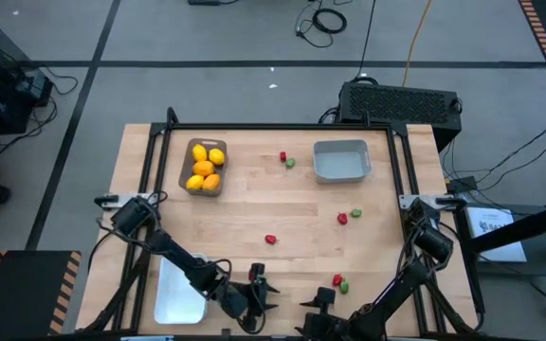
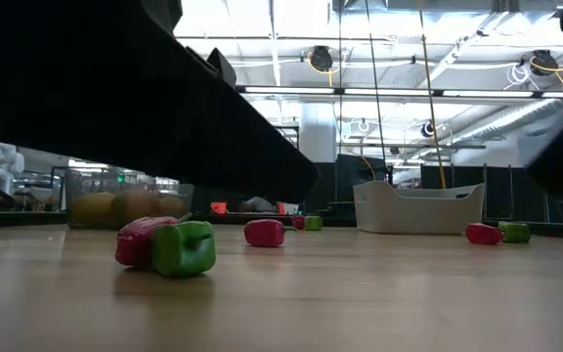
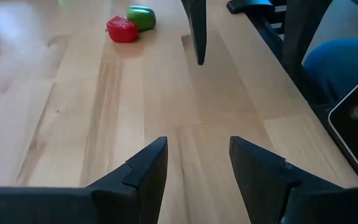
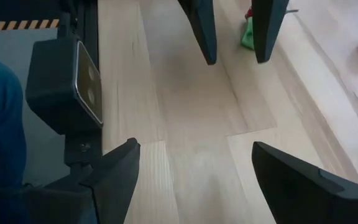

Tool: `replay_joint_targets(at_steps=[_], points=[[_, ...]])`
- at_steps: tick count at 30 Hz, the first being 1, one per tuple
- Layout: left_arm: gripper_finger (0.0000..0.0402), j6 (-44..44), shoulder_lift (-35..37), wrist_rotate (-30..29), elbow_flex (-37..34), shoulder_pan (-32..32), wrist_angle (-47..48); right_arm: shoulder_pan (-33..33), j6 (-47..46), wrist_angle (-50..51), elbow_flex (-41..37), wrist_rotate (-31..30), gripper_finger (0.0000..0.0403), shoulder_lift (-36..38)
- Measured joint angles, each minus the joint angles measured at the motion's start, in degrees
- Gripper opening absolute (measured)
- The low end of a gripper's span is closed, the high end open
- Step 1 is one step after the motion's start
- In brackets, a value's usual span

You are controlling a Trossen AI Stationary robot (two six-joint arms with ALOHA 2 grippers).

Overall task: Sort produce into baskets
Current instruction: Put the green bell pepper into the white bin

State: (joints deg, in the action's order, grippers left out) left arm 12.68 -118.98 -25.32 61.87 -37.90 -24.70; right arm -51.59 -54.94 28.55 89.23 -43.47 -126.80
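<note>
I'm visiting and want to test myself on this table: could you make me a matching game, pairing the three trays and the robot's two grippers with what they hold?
Things:
1. brown-grey tray
2. grey-blue tray
3. white tray
4. left gripper and right gripper

States:
a. open, holding nothing
b. at the table's front left corner, beside the left arm
c. holds yellow and orange fruits
d. at the back right, no produce visible inside

Pairs: 1-c, 2-d, 3-b, 4-a

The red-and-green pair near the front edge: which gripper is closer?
Right. The right gripper sits just beside the red-and-green pair; the left gripper is farther away across the table.
</note>
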Motion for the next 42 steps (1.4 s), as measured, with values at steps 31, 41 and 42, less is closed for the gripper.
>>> replay_joint_targets(at_steps=[31,41,42], points=[[0.018,-5.4,8.83,10.49,1.25,5.46,31.68,0.24,0.36,-0.06,0.0,-0.08,0.0297,0.04],[0.018,-5.59,6.85,18.66,1.29,8.44,31.65,0.24,0.53,-0.08,0.02,0.02,0.0297,0.04],[0.018,-5.61,6.54,18.86,1.36,8.58,31.57,0.24,0.42,-0.06,0.0,0.03,0.0297,0.04]])
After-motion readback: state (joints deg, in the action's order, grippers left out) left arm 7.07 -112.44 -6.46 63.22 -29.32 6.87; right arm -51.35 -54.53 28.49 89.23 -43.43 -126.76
